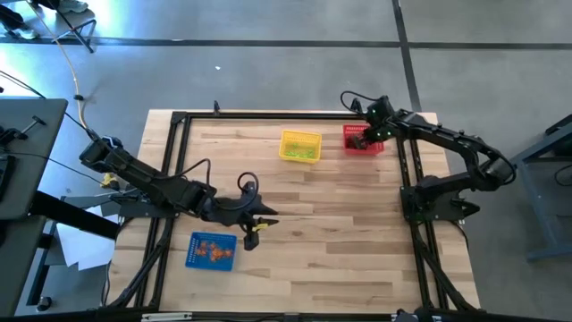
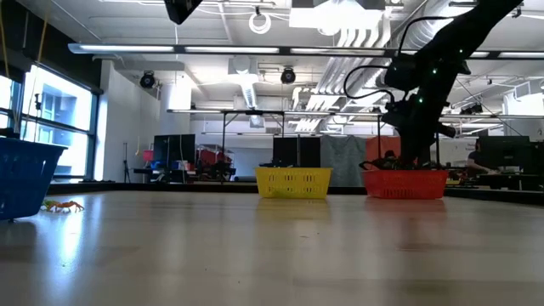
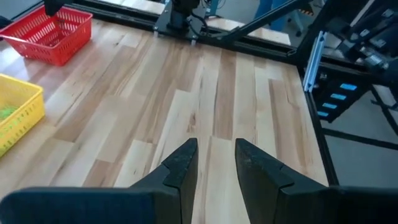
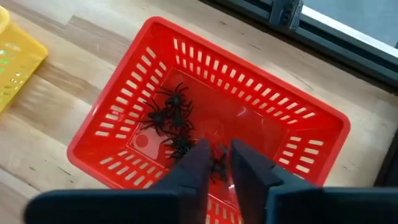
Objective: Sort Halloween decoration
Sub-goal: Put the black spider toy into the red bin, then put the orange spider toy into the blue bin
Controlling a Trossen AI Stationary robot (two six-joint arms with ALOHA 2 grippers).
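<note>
The right claw [image 4: 214,163] hangs over the red basket [image 4: 155,50], its tips parted by a narrow gap with a black spider [image 4: 219,167] showing in that gap. Whether the spider is pinched, dropping, or already lying on the basket floor cannot be told. More black spiders [image 4: 166,115] lie in a tangle just ahead of the tips.

The likely trouble here is the thin legs. If the spider catches on a finger, it could ride up with the claw when the arm lifts and fall on the desk [image 3: 205,93] outside the basket. Tips dipping lower could also hook the tangled pile and drag pieces out.

The left claw [image 3: 214,163] stands open and empty above bare desk. In the overhead view the blue basket [image 1: 212,251] with orange trinkets [image 1: 210,250] sits close beside it. A careless swing there could nudge the basket. Green trinkets [image 1: 301,152] sit in the yellow basket [image 1: 300,137], well apart from both claws.
</note>
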